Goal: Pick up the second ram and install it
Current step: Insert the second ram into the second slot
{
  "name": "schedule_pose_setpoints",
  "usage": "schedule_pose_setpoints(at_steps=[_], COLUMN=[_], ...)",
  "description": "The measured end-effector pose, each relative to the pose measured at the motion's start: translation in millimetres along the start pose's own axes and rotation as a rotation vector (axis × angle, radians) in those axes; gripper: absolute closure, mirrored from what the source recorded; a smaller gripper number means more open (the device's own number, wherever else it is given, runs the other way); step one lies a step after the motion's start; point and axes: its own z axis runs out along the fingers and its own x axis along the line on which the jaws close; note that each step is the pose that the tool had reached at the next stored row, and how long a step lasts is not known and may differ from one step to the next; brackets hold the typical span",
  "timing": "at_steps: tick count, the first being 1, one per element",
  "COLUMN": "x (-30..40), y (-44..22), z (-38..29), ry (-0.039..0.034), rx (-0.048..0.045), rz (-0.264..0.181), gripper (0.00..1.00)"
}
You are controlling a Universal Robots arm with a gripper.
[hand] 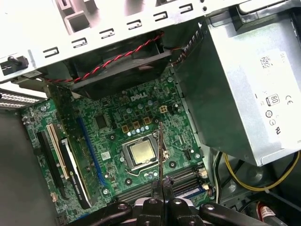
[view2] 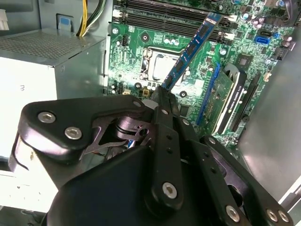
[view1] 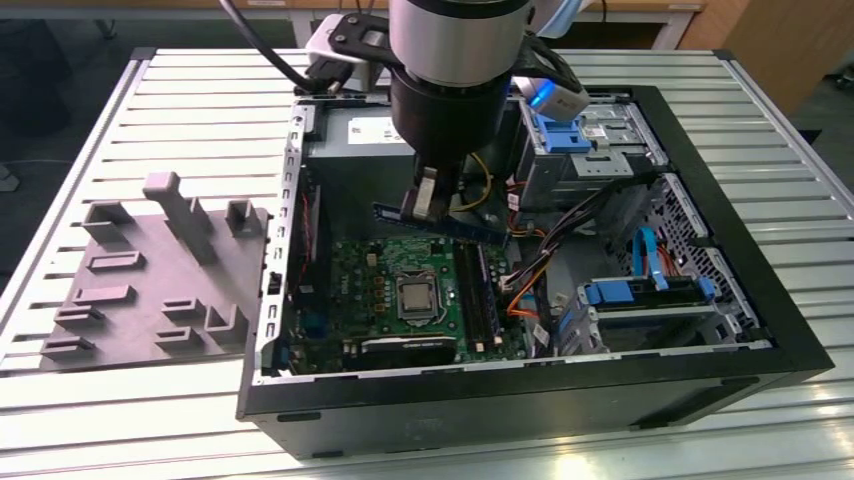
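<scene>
My gripper (view1: 424, 200) hangs inside the open computer case (view1: 747, 330), shut on the second ram (view1: 461, 224). The stick is long, narrow and dark with a blue-green face, held level above the green motherboard (view1: 380, 270). In the second wrist view the ram (view2: 190, 49) sticks out from the gripper (view2: 163, 94) over the CPU socket, its far end near the black memory slots (view2: 164, 16). In the first wrist view the ram (hand: 160, 150) shows edge-on as a thin line rising from the gripper (hand: 162, 195), beside the silver CPU (hand: 142, 153). The memory slots (view1: 478, 295) lie below, toward the exterior view's right.
A grey power supply (hand: 254, 84) stands close to the gripper at the case's back. A card (view2: 230, 99) lies along the board's edge. Orange and black cables (view1: 534, 270) and blue drive bays (view1: 627, 292) crowd the exterior view's right. A grey tray with upright posts (view1: 147, 290) sits outside the case.
</scene>
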Motion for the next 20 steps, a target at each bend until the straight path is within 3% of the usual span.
schedule_pose_setpoints(at_steps=[20], x=[0.1], y=[0.0], z=[0.2], ry=[-0.0018], rx=[0.005], rz=[0.067], gripper=[0.89])
